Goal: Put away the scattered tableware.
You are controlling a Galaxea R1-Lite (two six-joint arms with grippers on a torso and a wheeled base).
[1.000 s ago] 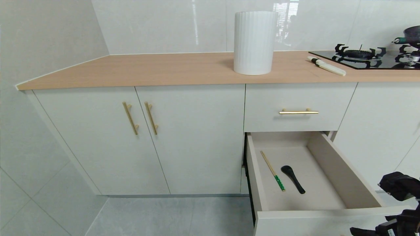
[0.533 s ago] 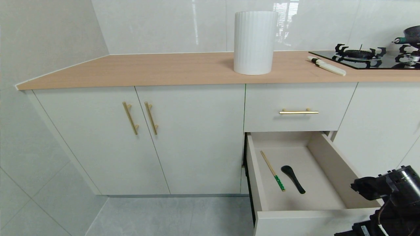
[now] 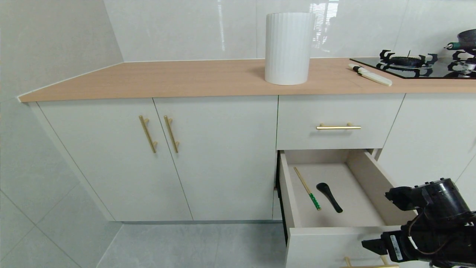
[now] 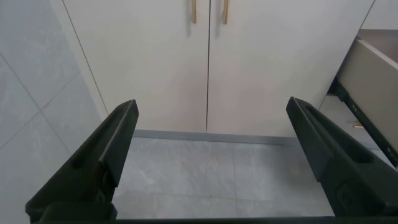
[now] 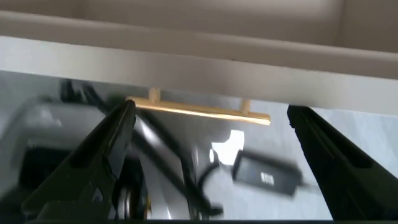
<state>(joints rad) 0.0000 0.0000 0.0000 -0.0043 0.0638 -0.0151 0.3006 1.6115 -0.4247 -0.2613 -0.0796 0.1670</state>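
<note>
The spoon (image 3: 329, 197) and the chopsticks (image 3: 307, 188) lie side by side, just apart, on the floor of the open drawer (image 3: 366, 182), chopsticks nearer its left wall. A white utensil (image 3: 370, 75) lies out on the counter (image 3: 186, 78) just beside the stove (image 3: 409, 61), right of a ribbed white canister (image 3: 287, 48). The right gripper (image 5: 208, 124) sits low in front of the drawer's front panel with its fingers spread wide and nothing between them; the brass handle (image 5: 199, 111) lies across the gap ahead of it. The left gripper (image 4: 211, 118) is also wide and empty, facing the cabinet doors (image 4: 205, 62) and the floor

Risks, as I judge them: if the drawer goes shut now, the utensil on the counter is left out. A push off-centre could skew the drawer on its runners, a finger could snag behind the handle, and a hard shove could send the spoon and chopsticks sliding

In the head view the handle is mostly cut off at the lower edge, and the front panel hides the nearest strip of the drawer floor. Whether the right gripper touches the panel or handle cannot be told. The dark shapes below the handle in the right wrist view are too blurred to read, and what kind of utensil lies on the counter is unclear
</note>
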